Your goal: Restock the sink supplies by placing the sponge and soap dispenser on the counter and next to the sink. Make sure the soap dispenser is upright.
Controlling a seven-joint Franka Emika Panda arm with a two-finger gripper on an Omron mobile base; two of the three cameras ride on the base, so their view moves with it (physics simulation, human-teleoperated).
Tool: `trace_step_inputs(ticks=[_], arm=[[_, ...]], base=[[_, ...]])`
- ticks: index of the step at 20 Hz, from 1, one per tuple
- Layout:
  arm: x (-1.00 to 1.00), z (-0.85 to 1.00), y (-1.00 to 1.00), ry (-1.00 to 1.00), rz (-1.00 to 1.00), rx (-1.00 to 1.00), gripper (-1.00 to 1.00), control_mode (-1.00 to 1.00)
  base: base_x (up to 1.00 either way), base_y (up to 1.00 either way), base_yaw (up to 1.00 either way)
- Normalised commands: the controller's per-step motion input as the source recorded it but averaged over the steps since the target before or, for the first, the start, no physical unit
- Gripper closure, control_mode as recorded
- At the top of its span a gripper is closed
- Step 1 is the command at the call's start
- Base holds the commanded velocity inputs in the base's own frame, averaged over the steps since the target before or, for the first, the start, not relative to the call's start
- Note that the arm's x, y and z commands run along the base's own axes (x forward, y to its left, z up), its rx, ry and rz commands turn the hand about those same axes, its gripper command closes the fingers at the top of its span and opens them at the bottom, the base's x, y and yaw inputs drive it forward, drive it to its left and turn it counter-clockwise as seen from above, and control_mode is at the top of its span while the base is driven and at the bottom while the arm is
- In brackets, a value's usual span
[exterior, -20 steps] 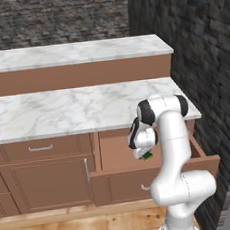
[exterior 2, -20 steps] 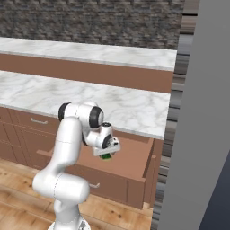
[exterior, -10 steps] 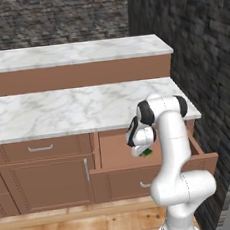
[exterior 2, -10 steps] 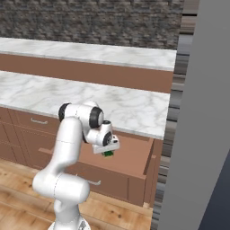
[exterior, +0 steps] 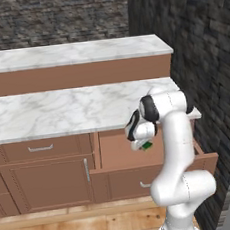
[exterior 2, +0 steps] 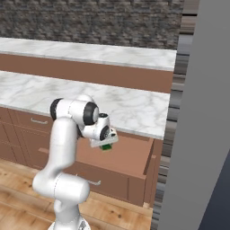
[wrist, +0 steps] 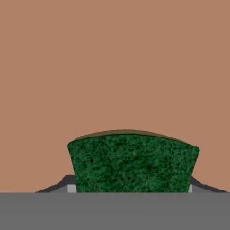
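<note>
No text, label or number can be read anywhere.

Sponge [wrist: 132, 164] bottom cut off by the grey band at lower centre of hand view; fingertips [wrist: 67, 183] mostly hidden behind it, only dark slivers at both sides. In base views the sponge [exterior: 147, 145] is a tiny green speck under the gripper [exterior: 143, 145], fingers too small to tell. Open drawer [exterior 2: 130, 157] inside partly hidden by the arm.
</note>
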Motion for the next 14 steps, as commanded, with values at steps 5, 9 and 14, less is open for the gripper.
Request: trace_step_inputs(ticks=[5,9,14], arm=[[-0.2,1.0,0.0,-0.03,0.0,0.0,1.0,-1.0],[-0.13,1.0,0.0,0.0,0.0,0.0,1.0,-1.0],[-0.13,1.0,0.0,0.0,0.0,0.0,1.0,-1.0]], base=[[0.0,0.0,0.0],[0.0,0.0,0.0],[0.0,0.0,0.0]])
